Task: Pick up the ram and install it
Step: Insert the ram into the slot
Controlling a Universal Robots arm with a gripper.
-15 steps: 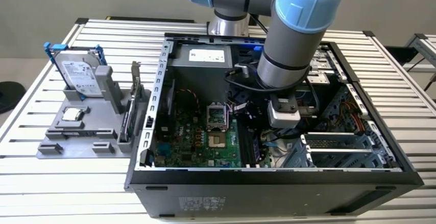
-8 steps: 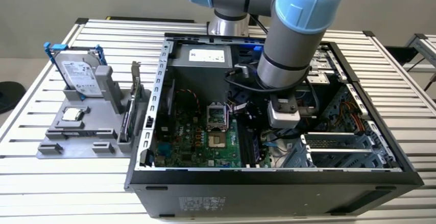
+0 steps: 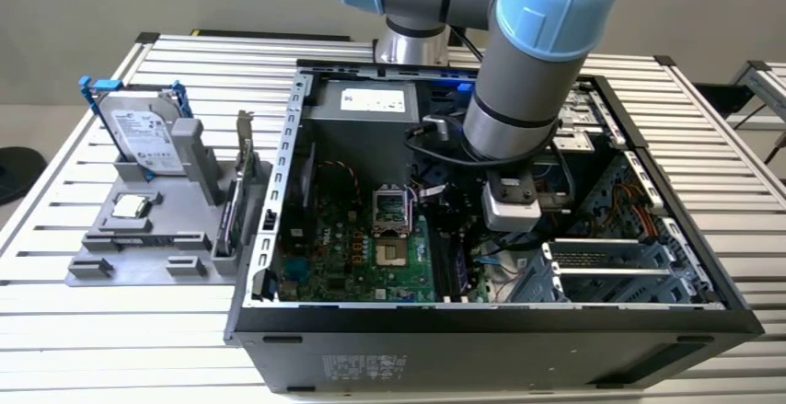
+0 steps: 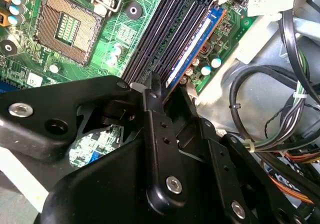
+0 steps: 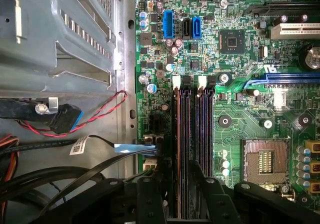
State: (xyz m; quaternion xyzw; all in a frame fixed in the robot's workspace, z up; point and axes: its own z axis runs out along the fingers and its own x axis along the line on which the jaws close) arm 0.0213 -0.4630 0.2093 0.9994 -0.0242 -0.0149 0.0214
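The ram (image 4: 196,43) is a thin blue stick standing in the memory slot nearest the motherboard's edge. In the first wrist view its brownish top edge (image 5: 178,134) runs along that slot. My gripper (image 5: 177,184) is inside the computer case (image 3: 264,238), straddling the near end of the stick. It is open, with one black finger (image 5: 150,194) on each side and a small gap to the board. In the second wrist view the gripper (image 4: 172,91) sits just over the stick's end. In the exterior view the gripper (image 3: 510,234) hangs low over the slots.
The other dark memory slots (image 5: 204,134) lie beside the ram, and the processor socket (image 5: 265,159) is further in. Cable bundles (image 4: 280,109) and a metal drive cage (image 3: 614,275) crowd the other side. Outside the case, a grey fixture (image 3: 135,257) holds a hard drive (image 3: 142,132) and a processor chip (image 3: 132,206).
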